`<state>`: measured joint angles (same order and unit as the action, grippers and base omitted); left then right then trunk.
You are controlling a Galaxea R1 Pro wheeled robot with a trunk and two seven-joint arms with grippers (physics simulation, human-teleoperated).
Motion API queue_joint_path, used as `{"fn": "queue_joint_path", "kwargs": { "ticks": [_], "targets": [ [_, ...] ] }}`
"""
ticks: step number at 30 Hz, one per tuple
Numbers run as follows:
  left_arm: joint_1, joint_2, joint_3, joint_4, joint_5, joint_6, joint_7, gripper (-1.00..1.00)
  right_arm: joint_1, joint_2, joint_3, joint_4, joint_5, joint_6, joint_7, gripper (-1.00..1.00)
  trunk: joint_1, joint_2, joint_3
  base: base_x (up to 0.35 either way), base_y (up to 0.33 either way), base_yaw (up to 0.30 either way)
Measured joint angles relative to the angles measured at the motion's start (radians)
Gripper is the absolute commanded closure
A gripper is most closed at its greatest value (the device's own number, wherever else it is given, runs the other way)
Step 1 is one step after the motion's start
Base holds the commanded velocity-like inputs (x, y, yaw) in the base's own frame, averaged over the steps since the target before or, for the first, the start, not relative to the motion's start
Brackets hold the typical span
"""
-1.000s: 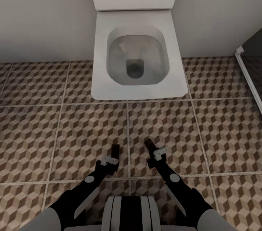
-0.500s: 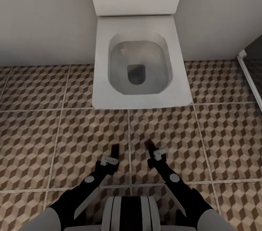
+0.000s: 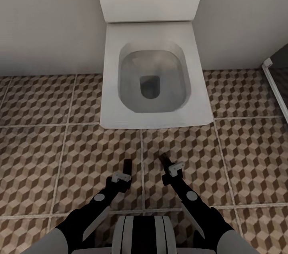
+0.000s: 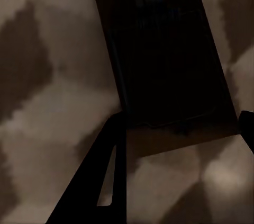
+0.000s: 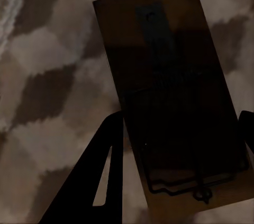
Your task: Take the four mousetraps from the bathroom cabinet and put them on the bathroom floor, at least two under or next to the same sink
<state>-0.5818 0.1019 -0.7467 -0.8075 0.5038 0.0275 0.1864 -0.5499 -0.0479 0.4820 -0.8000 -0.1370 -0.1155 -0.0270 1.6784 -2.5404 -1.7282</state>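
Head view: white toilet point(image 3: 154, 78) w/ raised lid against the wall fills upper centre of frame; cube-pattern bathroom floor point(image 3: 80, 154) spreads across the lower half, w/ a white shower-frame edge point(image 3: 274, 82) at the right margin. Both arms reach fwd from bottom centre, side by side over the tiles, just below the toilet's front edge. Left gripper point(image 3: 127, 166) sits lower centre, slightly left; a dark flat piece sticks out from its tip. Left wrist view: the left mousetrap point(image 4: 164, 60), a dark rectangular board w/ faint wire, lies between the fingers point(image 4: 100, 181), tiles behind it; gripper is clamped on it. Right gripper point(image 3: 165, 163) sits lower centre, slightly right, also w/ a dark piece at its tip. Right wrist view: the right mousetrap point(image 5: 174, 91), wire spring bar visible near its lower end, sits between the fingers point(image 5: 100, 176), grasped. Both traps are above the floor; whether either touches the tiles can't be told.
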Motion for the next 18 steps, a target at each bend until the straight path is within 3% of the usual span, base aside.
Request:
{"fn": "queue_joint_path", "kwargs": {
  "ticks": [18],
  "targets": [
    [0.000, -0.002, 0.000, 0.001, 0.000, 0.000, 0.000, 1.00, 0.000, 0.026, -0.001, 0.061, 0.003, 0.001, -0.016, 1.00, 0.000, 0.000, 0.000, 0.002, 0.000, 0.000]
  ]
}}
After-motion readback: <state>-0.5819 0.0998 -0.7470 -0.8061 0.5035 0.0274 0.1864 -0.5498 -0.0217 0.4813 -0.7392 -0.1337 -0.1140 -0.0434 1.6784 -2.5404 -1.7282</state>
